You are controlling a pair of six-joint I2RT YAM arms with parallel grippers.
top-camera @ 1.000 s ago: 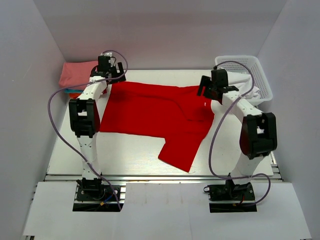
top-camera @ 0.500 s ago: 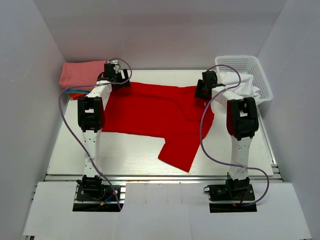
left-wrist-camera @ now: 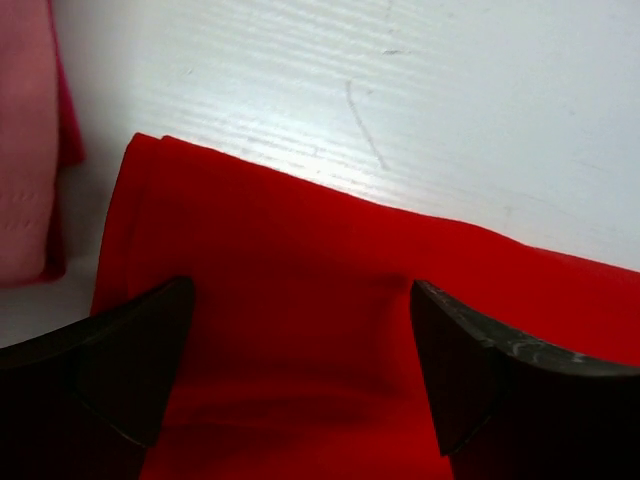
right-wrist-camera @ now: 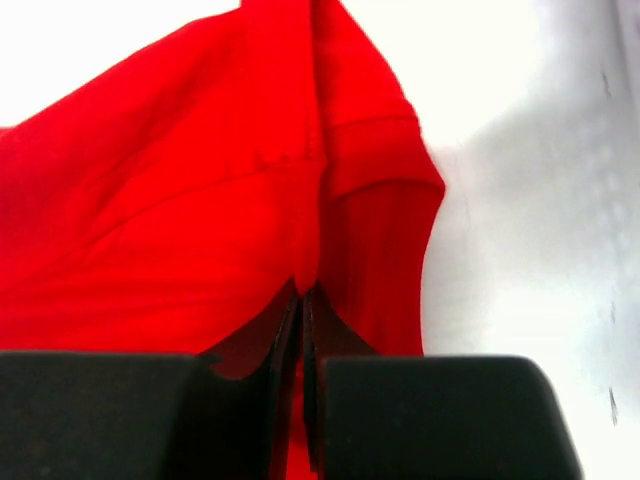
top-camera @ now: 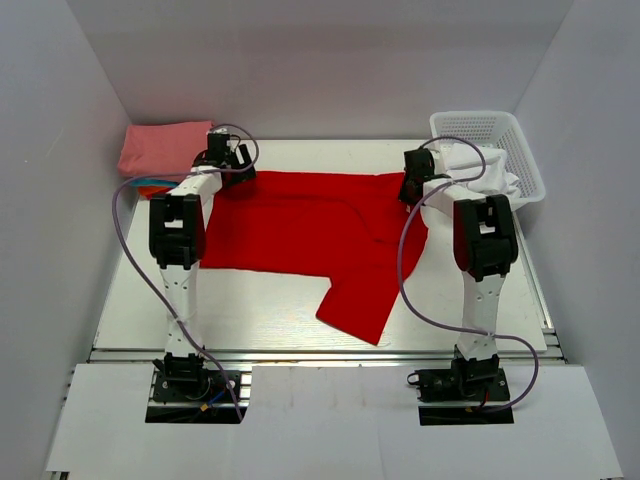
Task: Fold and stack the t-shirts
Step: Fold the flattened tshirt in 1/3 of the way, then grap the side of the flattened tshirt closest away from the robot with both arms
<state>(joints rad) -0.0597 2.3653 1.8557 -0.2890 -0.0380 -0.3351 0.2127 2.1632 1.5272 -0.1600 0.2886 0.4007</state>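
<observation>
Far-left corner: folded pink t-shirt (top-camera: 158, 148).
Left gripper (top-camera: 226, 160): jaws wide apart, gripping nothing, one finger either side of the far-left corner of the red t-shirt (top-camera: 300, 225).
Red t-shirt: flat, mid-table, long axis left to right. One sleeve points to the near edge. Neck end probably right, unclear.
Right gripper (top-camera: 413, 188), at the shirt's far-right edge: jaws almost together, pinching a raised fold of red cloth.
White basket (top-camera: 478, 116) just to its right.
</observation>
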